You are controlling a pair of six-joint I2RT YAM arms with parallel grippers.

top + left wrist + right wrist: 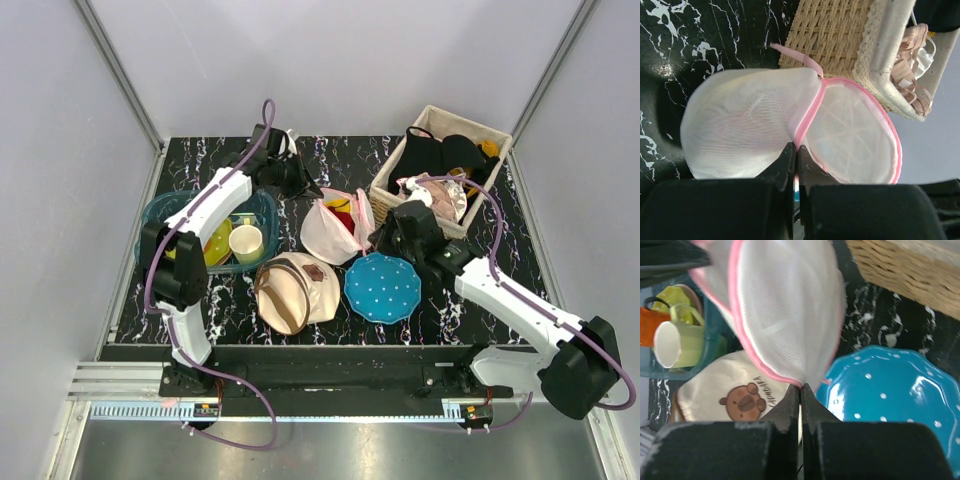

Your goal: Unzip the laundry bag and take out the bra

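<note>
The laundry bag (330,232) is a white mesh pouch with a pink rim, standing on edge mid-table between both grippers. My left gripper (308,190) is at its far side. In the left wrist view the left gripper (796,147) is shut on the pink rim where the two halves of the bag (745,125) meet. My right gripper (378,238) is at its right side. In the right wrist view the right gripper (801,386) is shut on the bag's (790,305) lower edge. Something red and yellow (340,207) shows in the bag's top gap. I cannot tell whether it is the bra.
A wicker basket (395,180) of clothes stands at the back right, close behind the bag (830,35). A blue dotted plate (383,287) and a beige canvas bag (295,290) lie in front. A teal bin (160,210) with cups (246,243) sits on the left.
</note>
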